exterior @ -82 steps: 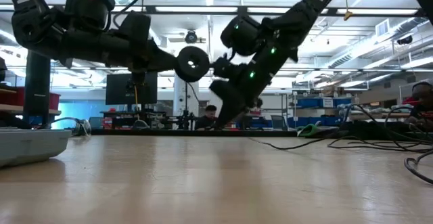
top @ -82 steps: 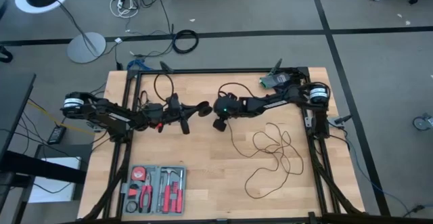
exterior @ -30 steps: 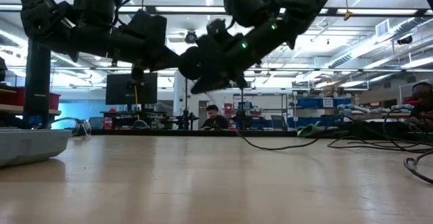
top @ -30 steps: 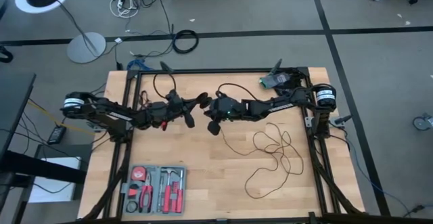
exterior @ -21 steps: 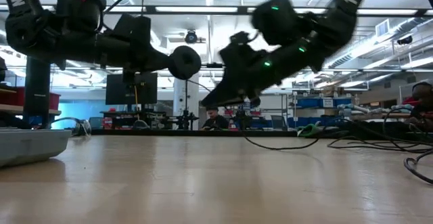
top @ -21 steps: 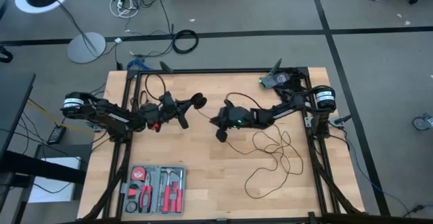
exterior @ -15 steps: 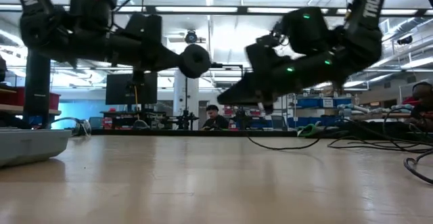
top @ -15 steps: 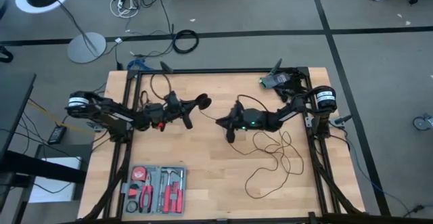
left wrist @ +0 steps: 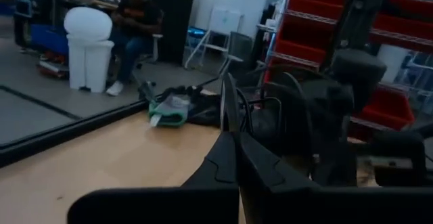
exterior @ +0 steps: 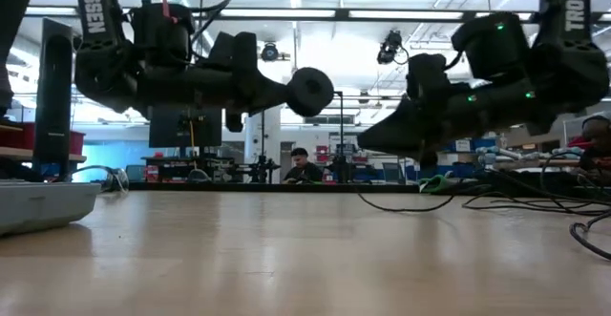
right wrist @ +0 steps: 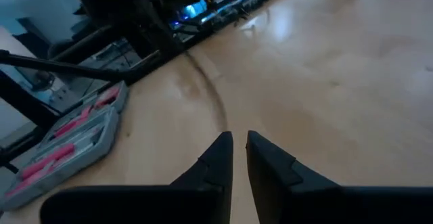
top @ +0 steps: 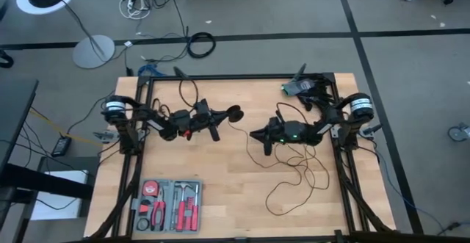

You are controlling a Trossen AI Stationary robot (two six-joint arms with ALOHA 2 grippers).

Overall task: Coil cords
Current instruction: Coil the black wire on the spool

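At the near edge of the pale wooden worktop point(top: 220, 177), a grey plastic case of red-handled hand tools point(top: 167, 205) is lying flat. Just beyond that case and off toward the right arm's side of it, the long thin black wire point(top: 297, 166) is sprawling on the wood in loose, uneven loops.

Farther back from the case, the right tool point(top: 255, 135) is hanging low over the worktop, pointing toward the left arm. Its fingers point(right wrist: 218, 158) are standing a narrow gap apart, and the wire is running up to their tips; whether they are touching it cannot be told.

Farther still from the case, almost straight behind it, the left tool point(top: 226, 114) is reaching level toward the right arm. Its fingers are pressing together on the small round black spool at the wire's end, holding it clear above the wood, and the wire is trailing from the spool back toward the loops.
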